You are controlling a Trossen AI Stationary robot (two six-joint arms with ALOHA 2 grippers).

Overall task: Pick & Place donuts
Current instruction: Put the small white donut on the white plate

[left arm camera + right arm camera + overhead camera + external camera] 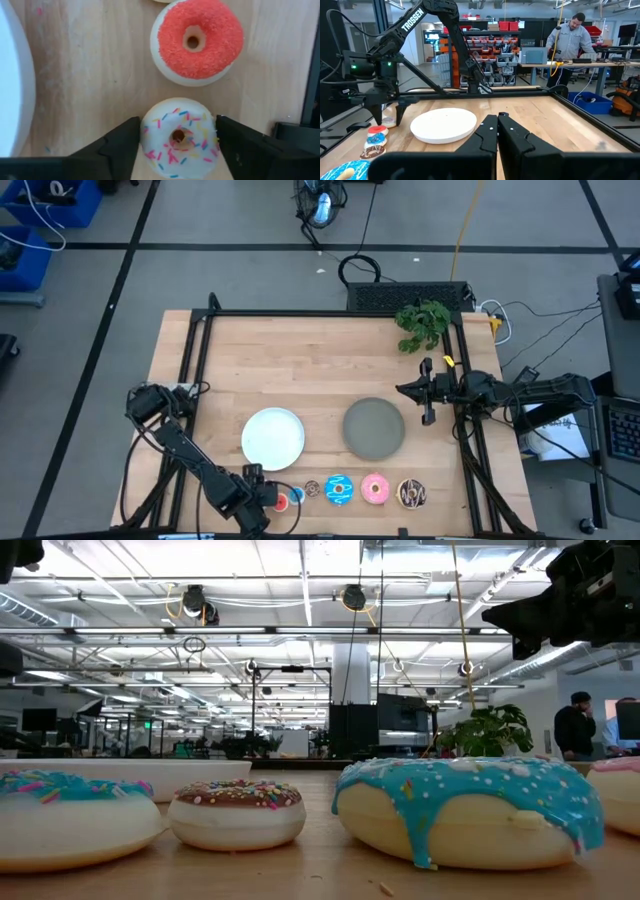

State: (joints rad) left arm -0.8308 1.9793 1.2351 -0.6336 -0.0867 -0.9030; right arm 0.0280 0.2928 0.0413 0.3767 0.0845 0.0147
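the white-pink donut (179,138) sits on the counter (95,75) at the left end of the donut row, between the fingers (117,145) of my left gripper (178,142). the fingers stand one on each side of it, close to its sides; whether they touch it yet cannot be told. the gripper is part open, and the donut rests flat, hole up, not lifted. the straddle across the ring's outer wall suits a pinch on its widest part, which should keep so small a ring from tipping.

just beyond it lies the red donut (196,41), apart from the fingers. a small blue donut, the brown donut (311,489), a bigger blue donut (339,490), pink donut (375,489) and dark drizzled donut (411,494) continue the row along the near edge. the white plate (273,437) is just beside my left gripper; the grey plate (373,428) is farther right. both plates carry no donut, so i judge the task is at its first pick.

my left arm reaches low along the near edge, wrist pointed down. my right gripper (428,392) waits closed, above the counter past the grey plate.
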